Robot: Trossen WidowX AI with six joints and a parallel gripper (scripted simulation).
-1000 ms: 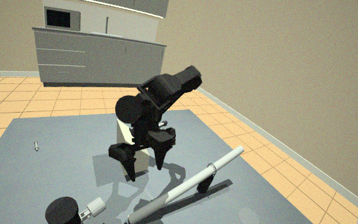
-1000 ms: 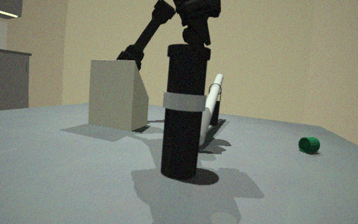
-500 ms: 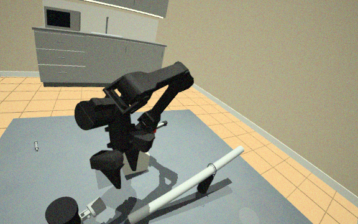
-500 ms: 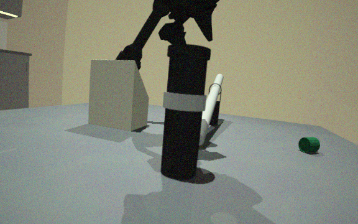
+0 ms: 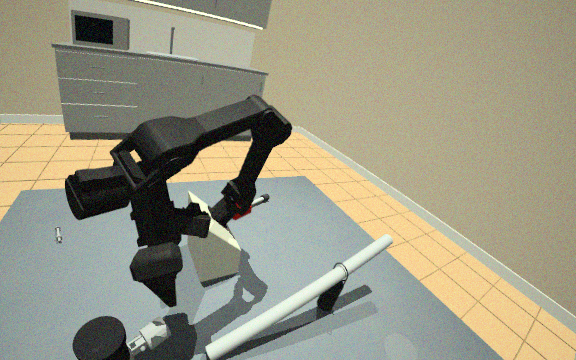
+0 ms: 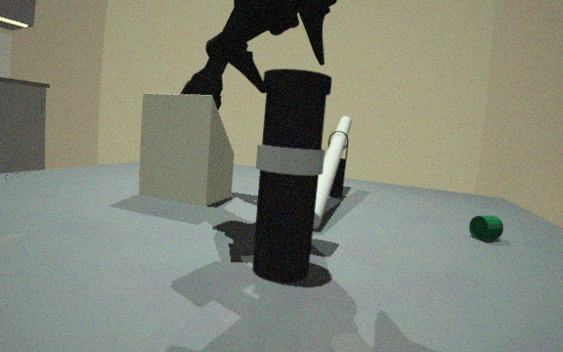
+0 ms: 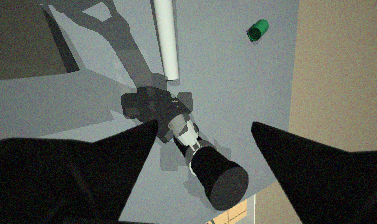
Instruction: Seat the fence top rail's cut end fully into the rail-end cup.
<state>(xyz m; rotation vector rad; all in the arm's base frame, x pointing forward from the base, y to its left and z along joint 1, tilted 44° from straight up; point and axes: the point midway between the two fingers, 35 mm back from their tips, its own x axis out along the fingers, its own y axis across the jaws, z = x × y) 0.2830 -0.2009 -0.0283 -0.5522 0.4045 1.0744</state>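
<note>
- Claw (image 7: 201,135) spread wide, holding nothing, above the post (image 7: 216,172).
- Wrist view shows the cup (image 7: 185,131) apart from the rail (image 7: 166,40).
- Exterior shows the band (image 6: 289,159); top view hides the green cap (image 6: 486,228).

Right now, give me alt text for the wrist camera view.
The open gripper hovers above the black post and its grey rail-end cup. The white rail ends short of the cup, unseated. A green cap lies apart.
</note>
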